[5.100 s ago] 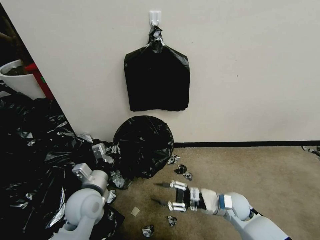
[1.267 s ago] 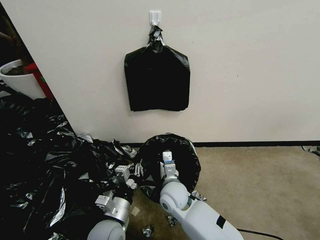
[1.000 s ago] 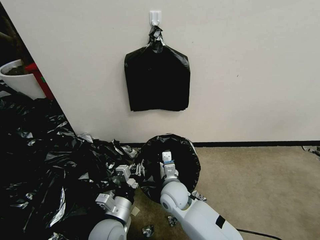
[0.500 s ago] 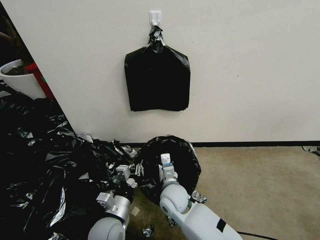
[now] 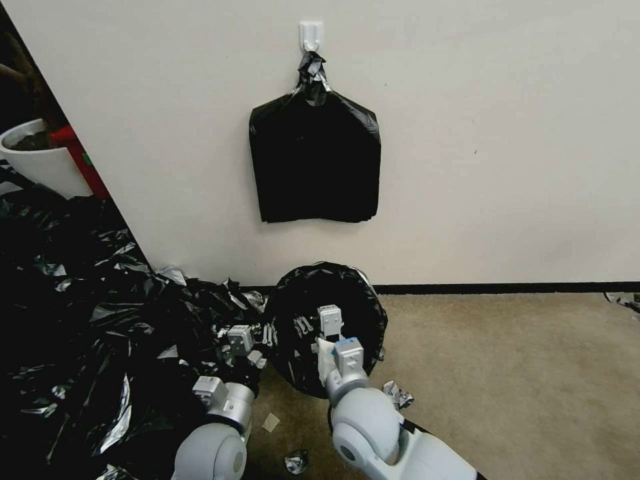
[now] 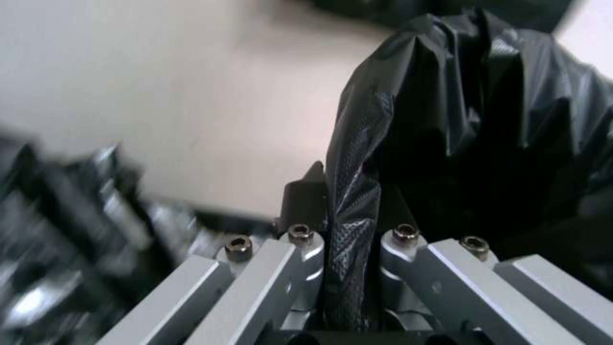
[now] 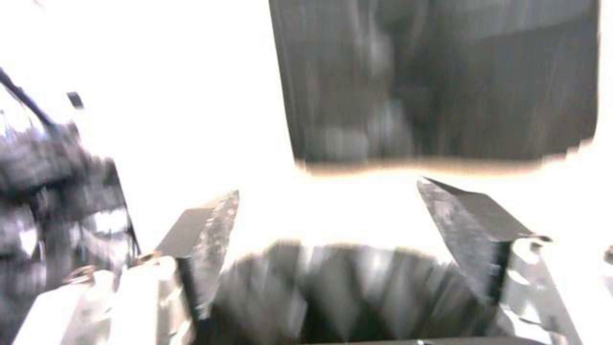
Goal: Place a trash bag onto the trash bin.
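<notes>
At the bottom centre of the head view, just in front of the wall, the bin [image 5: 327, 327] sits draped in the bag [image 5: 347, 293], so that none of its cream side shows. The left gripper [image 6: 348, 239], at the lower left of that black mound, has its fingers closed tight on a pleat of the film, which runs straight up between them in the left wrist view. The right gripper [image 7: 357, 225] reaches over the top of the mound with its fingers spread wide and nothing between them.

The step in hand looks like seating the film over the rim. To do it well, the left should keep its pinch taut and draw outward and down, not sideways, or the light bin may tip toward the heap [image 5: 80, 313]. The right should press inside the mouth, clear of the thin film's edge, which tears easily.

Counted: one bin, one bag on it, one folded bundle [image 5: 315, 167] on one wall hook [image 5: 311, 33], one heap at left, one planter [image 5: 40, 163] at the upper left edge, two grippers.
</notes>
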Tool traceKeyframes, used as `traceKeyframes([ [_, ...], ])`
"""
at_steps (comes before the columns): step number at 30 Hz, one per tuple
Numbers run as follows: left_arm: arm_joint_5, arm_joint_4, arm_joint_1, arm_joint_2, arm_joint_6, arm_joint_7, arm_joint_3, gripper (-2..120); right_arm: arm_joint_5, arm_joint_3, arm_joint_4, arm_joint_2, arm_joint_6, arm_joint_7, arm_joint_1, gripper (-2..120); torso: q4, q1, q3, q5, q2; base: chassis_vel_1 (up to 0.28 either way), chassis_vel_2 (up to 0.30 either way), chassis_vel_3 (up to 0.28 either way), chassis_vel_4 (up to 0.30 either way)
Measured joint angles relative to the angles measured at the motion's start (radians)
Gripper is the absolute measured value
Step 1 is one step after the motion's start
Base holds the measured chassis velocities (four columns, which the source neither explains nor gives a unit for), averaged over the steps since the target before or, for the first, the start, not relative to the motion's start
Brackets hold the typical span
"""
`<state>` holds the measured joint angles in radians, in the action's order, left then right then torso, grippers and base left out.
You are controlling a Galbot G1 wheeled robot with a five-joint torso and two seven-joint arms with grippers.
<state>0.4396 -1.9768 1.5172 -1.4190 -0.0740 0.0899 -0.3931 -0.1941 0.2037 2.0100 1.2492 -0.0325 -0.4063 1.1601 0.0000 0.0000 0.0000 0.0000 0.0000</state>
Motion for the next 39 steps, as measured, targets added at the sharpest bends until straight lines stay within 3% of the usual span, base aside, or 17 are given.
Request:
traceKeyframes([
  [2,0.084,-0.027,-0.011,0.006,-0.109,0.078,-0.004,6,0.074,-0.061,0.026,0.006,0.080,0.057,0.032,84,0.0001,0.000,0.000,0.0001,0.000,0.000,0.000,0.000,0.000],
  [3,0.166,-0.045,-0.021,0.012,-0.201,0.140,-0.007,6,0.121,-0.114,0.044,0.019,0.131,0.086,0.057,91,0.0000,0.000,0.000,0.0002,0.000,0.000,0.000,0.000,0.000],
  [4,0.166,-0.045,-0.021,0.012,-0.201,0.140,-0.007,6,0.121,-0.114,0.044,0.019,0.131,0.086,0.057,91,0.0000,0.000,0.000,0.0002,0.000,0.000,0.000,0.000,0.000],
  [6,0.261,-0.057,-0.040,0.017,-0.313,0.206,-0.011,6,0.148,-0.167,0.077,0.038,0.155,0.098,0.095,98,-0.0002,0.000,0.000,0.0001,0.000,0.000,0.000,0.000,0.000],
  [7,0.261,-0.057,-0.040,0.017,-0.313,0.206,-0.011,6,0.148,-0.167,0.077,0.038,0.155,0.098,0.095,98,-0.0002,0.000,0.000,0.0001,0.000,0.000,0.000,0.000,0.000],
  [9,0.314,-0.051,-0.056,0.016,-0.385,0.244,-0.010,6,0.143,-0.185,0.095,0.050,0.149,0.097,0.128,100,-0.0001,0.000,0.000,0.0002,0.000,0.000,0.000,0.000,0.000],
  [15,0.287,-0.012,-0.062,0.001,-0.399,0.255,0.009,7,0.124,-0.189,0.085,0.059,0.140,0.089,0.154,100,-0.0001,0.000,0.000,0.0001,0.000,0.000,0.000,0.000,0.000],
  [20,0.250,-0.017,-0.034,0.007,-0.378,0.247,0.015,23,0.105,-0.183,0.075,0.064,0.127,0.077,0.162,100,0.0000,0.000,0.000,0.0000,0.000,0.000,0.000,0.000,0.000],
  [33,0.174,-0.131,0.057,0.042,-0.336,0.243,0.002,70,0.095,-0.174,0.017,0.080,0.125,0.059,0.141,100,0.0001,0.000,0.000,0.0000,0.000,0.000,0.000,0.000,0.000],
  [36,0.171,-0.133,0.054,0.048,-0.287,0.217,-0.011,79,0.093,-0.179,0.014,0.081,0.132,0.053,0.139,100,0.0000,0.000,0.000,0.0000,0.000,0.000,0.000,0.000,0.000],
  [38,0.153,-0.130,0.054,0.051,-0.206,0.168,-0.021,86,0.091,-0.190,0.011,0.081,0.146,0.048,0.138,100,0.0001,0.000,0.000,-0.0001,0.000,0.000,0.000,0.000,0.000],
  [39,0.075,-0.095,0.044,0.059,0.027,0.083,-0.046,94,0.094,-0.219,-0.001,0.082,0.183,0.041,0.140,100,0.0003,0.000,0.000,0.0002,0.000,0.000,0.000,0.000,0.000],
])
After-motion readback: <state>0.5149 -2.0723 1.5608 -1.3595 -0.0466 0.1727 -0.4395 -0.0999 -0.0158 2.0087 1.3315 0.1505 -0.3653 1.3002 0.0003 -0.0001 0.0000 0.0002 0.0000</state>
